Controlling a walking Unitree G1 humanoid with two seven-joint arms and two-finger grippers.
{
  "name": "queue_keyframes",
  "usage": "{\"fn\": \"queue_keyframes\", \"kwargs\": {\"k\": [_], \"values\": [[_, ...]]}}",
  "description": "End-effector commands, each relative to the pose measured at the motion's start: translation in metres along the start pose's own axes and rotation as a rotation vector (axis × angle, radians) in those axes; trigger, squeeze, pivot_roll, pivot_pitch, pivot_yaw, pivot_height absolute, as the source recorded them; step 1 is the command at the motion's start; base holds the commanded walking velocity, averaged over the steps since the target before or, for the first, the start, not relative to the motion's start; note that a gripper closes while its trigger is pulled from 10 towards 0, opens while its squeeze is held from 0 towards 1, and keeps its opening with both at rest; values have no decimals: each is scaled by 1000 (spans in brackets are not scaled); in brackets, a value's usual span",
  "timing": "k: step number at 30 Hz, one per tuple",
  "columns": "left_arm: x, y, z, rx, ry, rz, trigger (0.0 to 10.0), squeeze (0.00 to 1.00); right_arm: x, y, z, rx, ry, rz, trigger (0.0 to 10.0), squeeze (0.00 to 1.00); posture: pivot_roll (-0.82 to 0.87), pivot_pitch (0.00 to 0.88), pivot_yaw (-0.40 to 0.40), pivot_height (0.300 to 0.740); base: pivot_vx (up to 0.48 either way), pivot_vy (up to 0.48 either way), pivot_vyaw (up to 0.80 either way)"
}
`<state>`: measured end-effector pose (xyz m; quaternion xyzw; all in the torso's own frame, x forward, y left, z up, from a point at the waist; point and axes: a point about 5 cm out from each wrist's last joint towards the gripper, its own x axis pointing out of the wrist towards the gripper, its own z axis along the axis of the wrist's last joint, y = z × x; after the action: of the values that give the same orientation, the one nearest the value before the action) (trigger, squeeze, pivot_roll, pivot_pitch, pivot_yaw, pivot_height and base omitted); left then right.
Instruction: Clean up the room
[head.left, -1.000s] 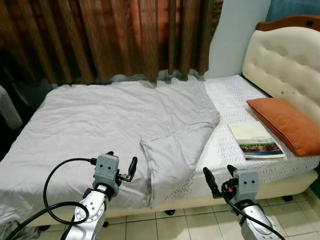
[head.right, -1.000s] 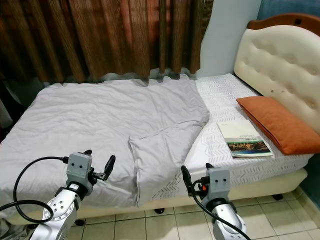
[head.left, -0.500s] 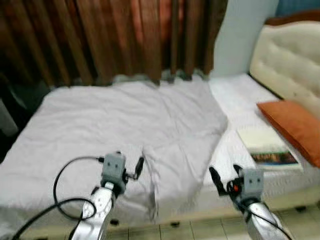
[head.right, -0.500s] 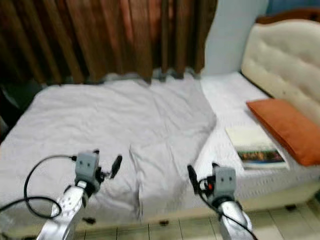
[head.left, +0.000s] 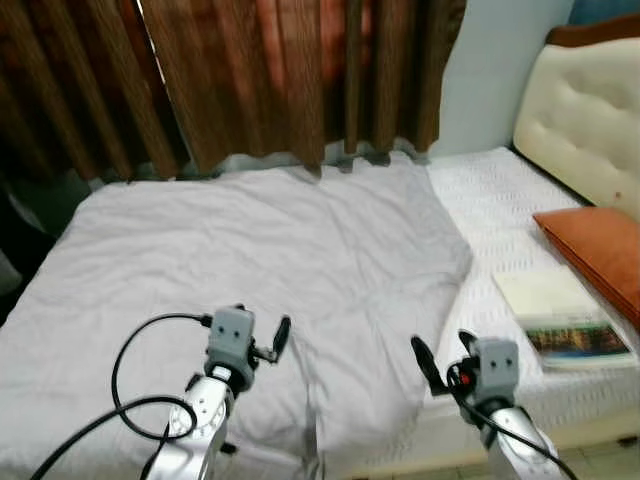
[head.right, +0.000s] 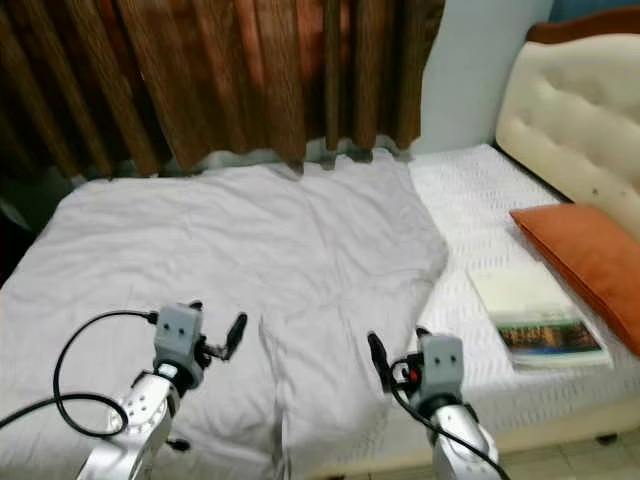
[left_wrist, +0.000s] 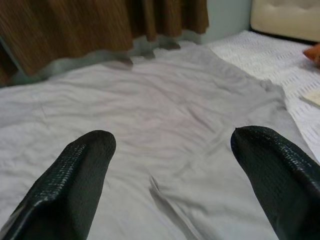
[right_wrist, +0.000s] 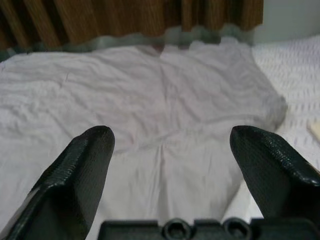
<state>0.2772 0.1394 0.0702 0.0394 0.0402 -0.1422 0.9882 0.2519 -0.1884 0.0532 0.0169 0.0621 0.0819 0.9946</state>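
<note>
A crumpled grey blanket (head.left: 270, 250) covers most of the bed, with one corner flap (head.left: 370, 390) folded over near the front edge. My left gripper (head.left: 262, 330) hovers low over the blanket's front part, open and holding nothing. My right gripper (head.left: 445, 352) hangs by the flap at the bed's front edge, also open and holding nothing. In the left wrist view the black fingers (left_wrist: 75, 185) stand wide apart over the blanket (left_wrist: 165, 115). The right wrist view shows fingers (right_wrist: 75, 175) spread above the fold (right_wrist: 165, 150).
On the white sheet (head.left: 500, 210) to the right lie a book (head.left: 565, 318) and an orange pillow (head.left: 600, 250) against the cream padded headboard (head.left: 585, 110). Brown curtains (head.left: 250, 80) hang behind the bed. A dark object (head.left: 20, 240) stands at the far left.
The camera has moved closer to the bed and turned slightly left: most of the floor tiles have left the picture. Both grippers stay open, now over the bed's front edge.
</note>
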Motion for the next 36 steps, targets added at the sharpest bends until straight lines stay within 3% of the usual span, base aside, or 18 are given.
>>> {"fn": "queue_keyframes", "kwargs": {"k": [1,7,10,11,13,15,16,17,18,21,22,23,24,31,34,36], "values": [[-1,9,1,17,5,23,10000,0,3,8,0,0,5,30,10000,0,-86,0,25,740,461,0,-744],[1,17,-9,59,53,65,10000,0,2,10,-2,-14,17,38,10000,0,-93,6,24,740,386,0,-370],[7,28,-12,71,68,102,10000,0,-3,12,0,-13,12,48,10000,0,-112,59,14,740,0,0,0],[19,38,-12,48,85,130,10000,0,-6,13,4,-6,9,50,10000,0,-144,144,2,740,0,0,0],[25,42,-8,35,77,144,10000,0,-16,14,12,-3,-2,52,10000,0,-171,226,-19,740,0,0,0],[30,45,-8,26,87,155,10000,0,-20,15,15,-1,-1,55,10000,0,-183,241,-26,740,0,0,0],[37,47,-6,26,97,164,10000,0,-27,17,18,-13,5,69,10000,0,-228,329,-48,740,0,0,0],[41,48,-5,27,105,170,10000,0,-31,18,20,-22,10,80,10000,0,-228,329,-48,740,0,0,0],[46,50,-3,10,112,179,10000,0,-41,21,24,-31,16,97,10000,0,-276,417,-60,740,0,0,0],[50,50,-1,-8,124,187,10000,0,-56,25,29,-42,29,118,10000,0,-312,472,-70,740,0,0,0],[54,50,-1,-22,135,189,10000,0,-70,27,33,-41,40,115,10000,0,-346,566,-83,740,0,0,0],[57,49,-1,-32,150,192,10000,0,-81,29,32,-35,62,108,10000,0,-353,587,-84,740,0,0,0],[61,49,2,-65,149,203,10000,0,-103,33,32,-14,106,92,10000,0,-365,638,-87,740,0,0,0],[60,61,3,-133,139,283,10000,0,-155,47,37,25,222,60,10000,0,-412,684,-92,740,0,0,0],[61,57,0,-178,149,280,10000,0,-170,51,37,29,267,54,10000,0,-436,690,-97,740,0,0,0],[62,51,-4,-163,179,258,10000,0,-178,51,38,30,297,43,10000,0,-436,698,-92,740,0,0,0]]}}
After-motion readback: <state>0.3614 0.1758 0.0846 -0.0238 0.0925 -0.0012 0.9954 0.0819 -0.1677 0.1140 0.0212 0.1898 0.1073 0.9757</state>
